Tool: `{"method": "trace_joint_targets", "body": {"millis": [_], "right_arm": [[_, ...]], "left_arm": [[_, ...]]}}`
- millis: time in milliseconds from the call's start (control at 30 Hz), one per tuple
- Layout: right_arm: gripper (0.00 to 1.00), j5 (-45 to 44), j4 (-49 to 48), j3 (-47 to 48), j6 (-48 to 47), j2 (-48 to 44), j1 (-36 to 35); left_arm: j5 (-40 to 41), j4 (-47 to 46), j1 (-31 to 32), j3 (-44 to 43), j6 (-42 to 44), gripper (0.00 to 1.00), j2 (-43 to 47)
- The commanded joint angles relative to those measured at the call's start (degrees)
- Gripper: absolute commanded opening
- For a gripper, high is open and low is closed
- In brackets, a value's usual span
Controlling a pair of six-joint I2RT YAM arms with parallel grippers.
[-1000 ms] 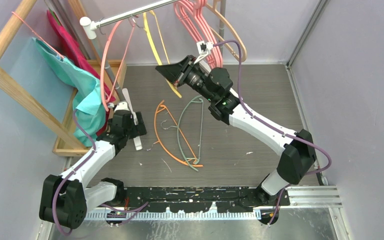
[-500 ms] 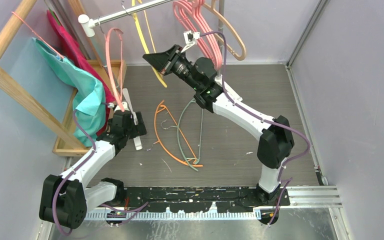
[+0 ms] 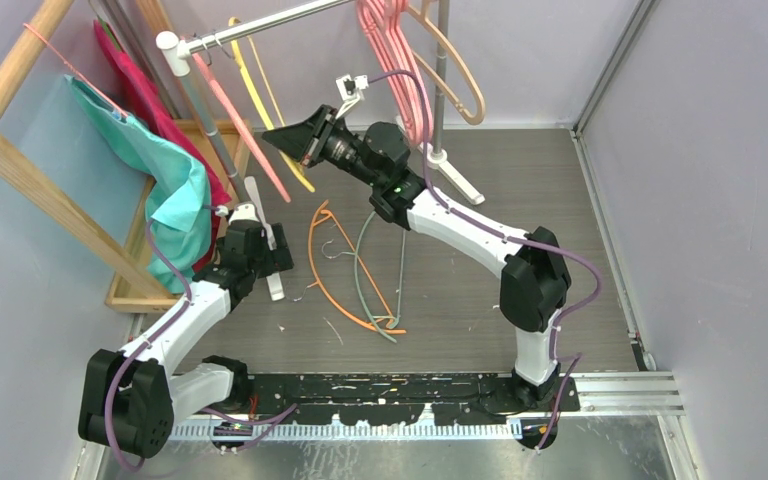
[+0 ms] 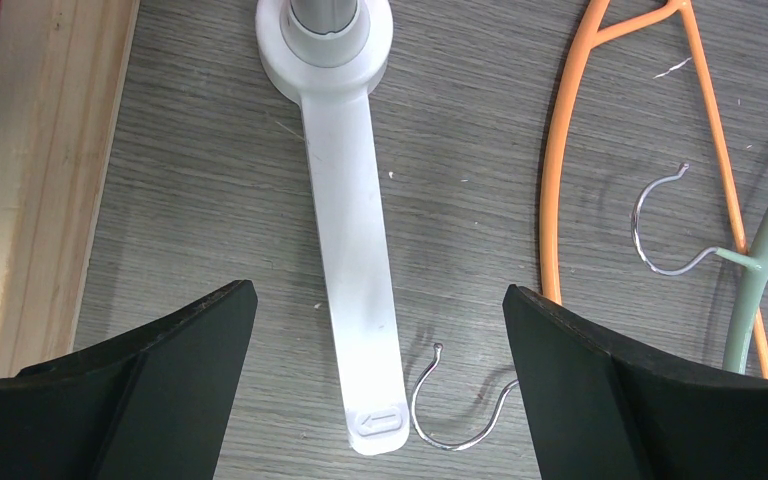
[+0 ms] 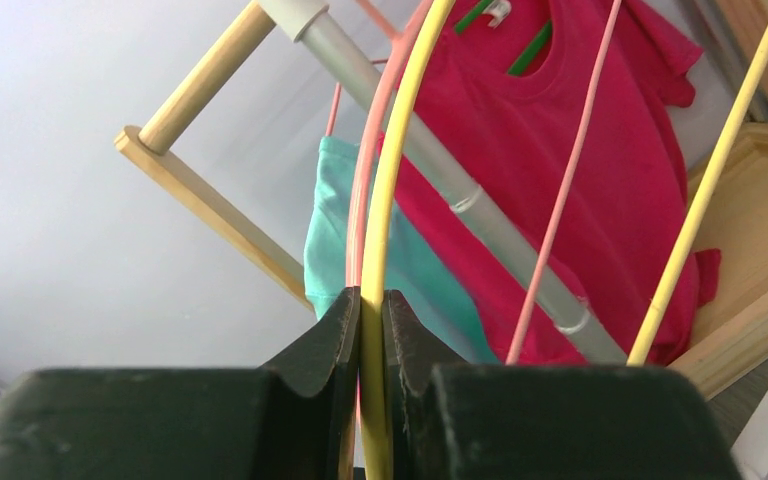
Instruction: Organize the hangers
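Above the far-left corner of the table, our right gripper clamps the yellow hanger on its thin, likely whippy arm; left gripper gapes.

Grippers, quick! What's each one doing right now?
Left gripper: jaws open, holding nothing.
Right gripper: jaws shut on the yellow hanger.

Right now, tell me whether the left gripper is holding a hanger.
No, the left gripper is open above the white stand foot, with nothing between its fingers.
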State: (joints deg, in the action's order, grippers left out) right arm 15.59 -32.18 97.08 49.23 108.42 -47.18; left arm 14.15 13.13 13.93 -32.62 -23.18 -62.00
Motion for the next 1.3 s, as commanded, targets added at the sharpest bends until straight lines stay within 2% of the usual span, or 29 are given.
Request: {"method": "trace_joint_targets", "body": {"millis": [0,133,500,700,800,967,1267], "right_arm": [[0.01,2.2,-0.3,1.3,-1.8,-0.3,-1.1],[0.04,1.2,0.0,-1.6,-1.9,-1.5,-1.1],[0.6,-9.2,7.1,-11.3,-10.8,-12.9,-1.1],[0.81,-15.1,11.1,-19.2,-17.9,-22.0,-1.2],[0.86,-18.1,13.5,-23.5,-21.3,-26.2,-1.2],[0.87,-23.3,20.2,-30.9,-26.0,-31.4,-2.1],[0.82,-34.0,29.4,-42.8,-31.7,-30.9,-10.3]], "left_arm": [[0.0,-1.7,0.3,-0.4,0.1,0.98,0.4],[0.1,-1.7,0.3,-0.3,0.1,0.98,0.5],[0.0,-1.7,0.3,-0.3,0.1,0.98,0.7],[-0.1,-1.7,0.3,-0.3,0.1,0.98,0.6],[-0.2,-1.7,0.3,-0.4,0.1,0.98,0.4],[-0.1,-1.7,0.3,-0.6,0.2,0.98,0.1],[0.0,-1.5,0.2,-0.8,0.3,0.98,-0.4]]}}
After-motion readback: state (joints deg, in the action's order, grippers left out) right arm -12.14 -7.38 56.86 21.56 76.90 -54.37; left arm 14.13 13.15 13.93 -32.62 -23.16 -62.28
